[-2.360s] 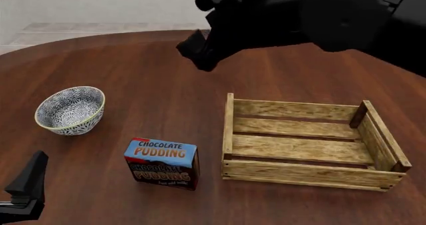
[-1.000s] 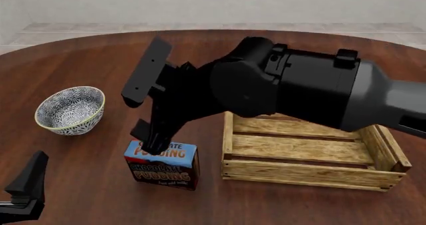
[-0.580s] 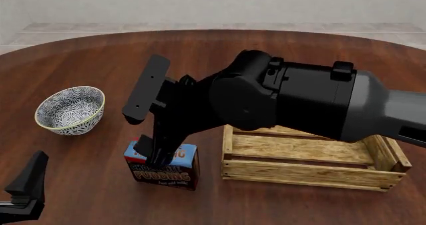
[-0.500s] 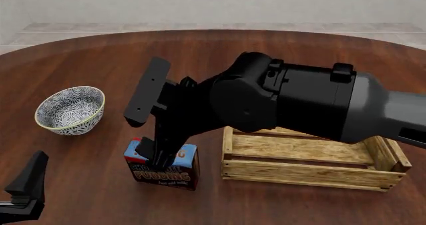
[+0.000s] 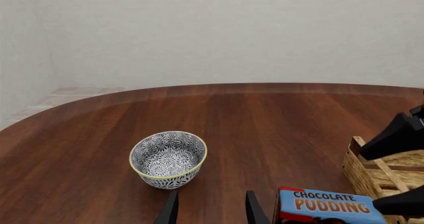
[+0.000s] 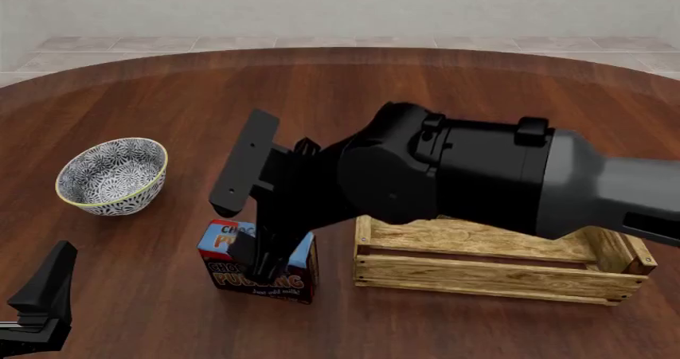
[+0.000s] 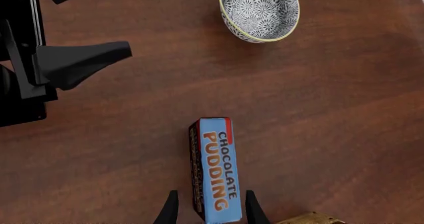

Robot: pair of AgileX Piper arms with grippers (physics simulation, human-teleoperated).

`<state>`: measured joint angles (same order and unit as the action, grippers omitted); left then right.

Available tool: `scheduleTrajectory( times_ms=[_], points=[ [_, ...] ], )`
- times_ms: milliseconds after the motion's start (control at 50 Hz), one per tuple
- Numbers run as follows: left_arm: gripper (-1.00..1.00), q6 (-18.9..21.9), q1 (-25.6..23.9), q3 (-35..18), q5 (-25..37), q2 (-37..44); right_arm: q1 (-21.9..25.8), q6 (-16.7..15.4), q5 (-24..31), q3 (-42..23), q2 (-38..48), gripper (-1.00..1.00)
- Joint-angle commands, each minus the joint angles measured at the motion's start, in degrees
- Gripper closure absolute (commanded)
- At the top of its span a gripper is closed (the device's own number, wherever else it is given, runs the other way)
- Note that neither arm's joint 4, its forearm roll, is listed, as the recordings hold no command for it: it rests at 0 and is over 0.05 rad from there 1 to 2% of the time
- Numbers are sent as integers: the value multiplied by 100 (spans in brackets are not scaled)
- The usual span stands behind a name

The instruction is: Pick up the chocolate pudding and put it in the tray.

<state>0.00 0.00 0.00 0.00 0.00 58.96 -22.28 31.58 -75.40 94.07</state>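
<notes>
Right gripper (image 7: 206,210) is down over the pudding (image 6: 258,262) now, fingers (image 7: 170,209) parted and straddling the near end of the carton, one on each long side. From the wrist view the box's long axis runs straight out along the fingers, so they bracket its narrow width. I'd say they aren't pressing on it yet; a sliver of desk (image 6: 447,88) shows between finger and cardboard, so nothing is held.

The pudding stands on the desk just left of the tray (image 6: 483,263), close to its near left corner, label up. The right arm is plainly the one on the job. The left gripper (image 5: 210,210) sits low at the near left edge, well apart from the carton, its fingers parted with nothing between them.

Tray looks empty as far as I can see, though the arm hides much of it. Bowl (image 6: 111,175) further left, nothing in it.

Next call: close across the width, lift, carry right.
</notes>
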Motion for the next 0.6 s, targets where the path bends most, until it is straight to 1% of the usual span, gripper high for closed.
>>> scheduleTrajectory(
  times_ms=[20,320,360,400,420,460,600],
  points=[
    [-100,0,0,0,0,0,-41,78,-80,89,30,-100],
    [-100,0,0,0,0,0,-139,115,-171,206,75,-100],
    [-100,0,0,0,0,0,-86,216,-187,215,48,-100],
    [-100,0,0,0,0,0,-75,196,-244,290,60,-100],
    [-100,0,0,0,0,0,-76,246,-263,297,66,-100],
    [-100,0,0,0,0,0,-72,248,-319,361,77,-100],
    [-100,0,0,0,0,0,-133,307,-361,378,70,-100]
  ],
)
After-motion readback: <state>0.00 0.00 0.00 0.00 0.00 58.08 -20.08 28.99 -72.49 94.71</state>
